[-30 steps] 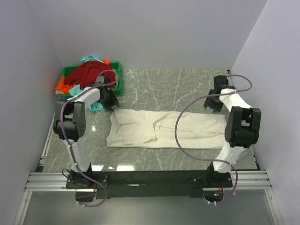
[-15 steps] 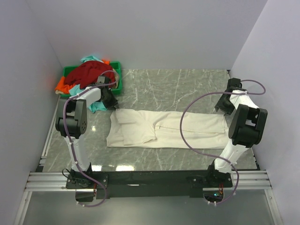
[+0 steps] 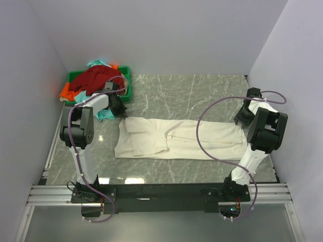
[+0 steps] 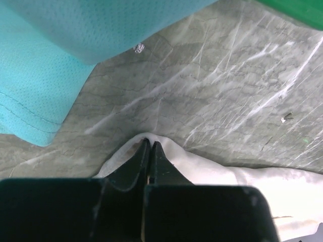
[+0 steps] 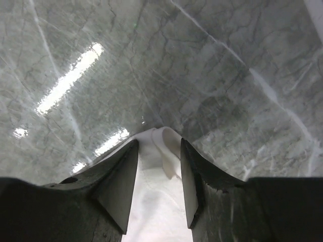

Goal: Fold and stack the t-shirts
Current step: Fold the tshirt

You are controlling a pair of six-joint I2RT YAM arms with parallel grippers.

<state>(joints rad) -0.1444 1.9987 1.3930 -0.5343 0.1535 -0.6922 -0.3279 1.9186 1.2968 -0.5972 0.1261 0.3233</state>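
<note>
The left gripper [image 4: 150, 146] is pressed together on a fold of the cream-white t-shirt [image 4: 217, 184], which is pinched at the garment's far-left corner. Nothing but cloth can be made out between the fingers. The right gripper [image 5: 159, 146] is being closed. Its fingers are set to either side of the shirt's far-right corner, which lies between them ungripped on the marble.

Over the last second the right arm has been swung out from a spot further in along the shirt toward the right edge, then lowered to that corner. The left arm has hardly been shifted. The shirt itself has not been moved: it is laid flat across the middle of the table, stretched from left to right, with one part already folded over near its left end.

From this it is judged that the two far corners are nearly secured. Only the closing of the right fingers appears to be wanted before the far edge can be lifted and folded toward the near edge.

Further out, the teal t-shirt [image 4: 45, 65] is draped just beside the left gripper. It spills from the green bin [image 3: 126, 75] at the far-left corner, where the dark red t-shirt [image 3: 96, 78] and the orange t-shirt [image 3: 64, 93] are heaped, not yet folded.
</note>
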